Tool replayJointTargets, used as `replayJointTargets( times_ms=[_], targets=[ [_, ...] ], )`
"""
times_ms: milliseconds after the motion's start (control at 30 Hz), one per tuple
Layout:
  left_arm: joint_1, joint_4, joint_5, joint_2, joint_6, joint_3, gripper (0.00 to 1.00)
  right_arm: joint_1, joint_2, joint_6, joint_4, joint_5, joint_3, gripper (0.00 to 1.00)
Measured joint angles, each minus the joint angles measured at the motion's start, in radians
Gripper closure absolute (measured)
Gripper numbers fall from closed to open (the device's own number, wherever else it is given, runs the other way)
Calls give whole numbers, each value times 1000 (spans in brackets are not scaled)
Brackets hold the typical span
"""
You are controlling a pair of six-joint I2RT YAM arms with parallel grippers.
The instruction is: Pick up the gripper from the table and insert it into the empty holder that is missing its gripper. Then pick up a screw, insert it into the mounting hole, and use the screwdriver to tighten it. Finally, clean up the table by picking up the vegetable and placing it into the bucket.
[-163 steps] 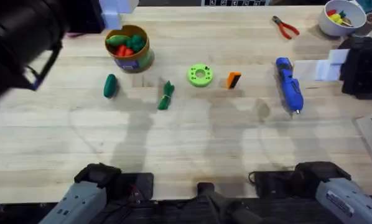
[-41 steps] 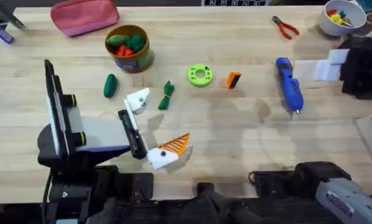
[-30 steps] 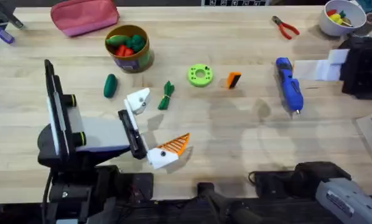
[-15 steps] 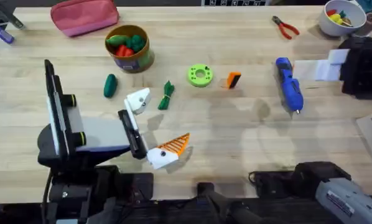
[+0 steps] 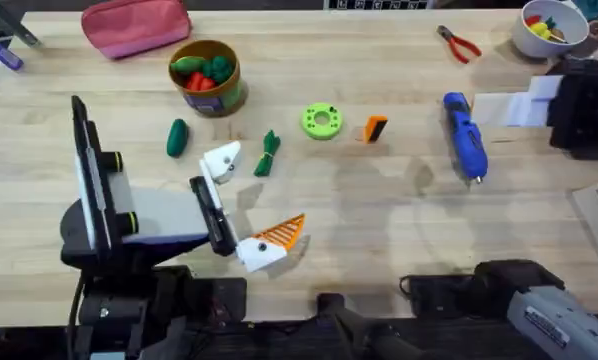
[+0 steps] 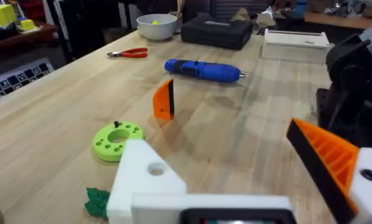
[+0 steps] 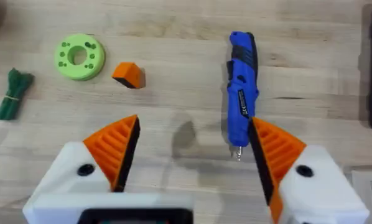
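Nothing has shifted on the table over the last second and a half; five seconds back the left arm was a blur under the camera, and it now sits low at the near left. Left gripper (image 5: 241, 205) stands wide, empty; its far block, the holder (image 5: 222, 160), lacks a finger. Right gripper (image 7: 192, 152) is wide, empty, above the screwdriver (image 7: 241, 93).

The gripper (image 5: 376, 128) lies mid-table beside a green disc (image 5: 322, 121). Judged light, rigid, smooth plastic; best pinched across its flat sides. No legible brand or writing on the task items.
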Motion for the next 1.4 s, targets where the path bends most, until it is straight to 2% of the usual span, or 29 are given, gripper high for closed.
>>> replayJointTargets(
  times_ms=[200,333,500,667,800,1000,1233,1400],
  targets=[
    [0,0,0,0,0,0,15,0,5,61,-12,0,1,7],
    [0,0,0,0,0,0,15,28,57,101,-62,0,7,8],
    [0,0,0,0,0,0,15,134,218,163,-106,10,60,8],
    [0,0,0,0,0,0,16,277,397,207,-109,36,171,8],
    [0,0,0,0,0,0,15,351,531,232,-111,41,268,8],
    [0,0,0,0,0,0,15,367,698,264,-108,39,353,8],
    [0,0,0,0,0,0,15,367,840,270,-103,37,358,8],
    [0,0,0,0,0,0,15,366,893,276,-100,36,358,10]
  ],
)
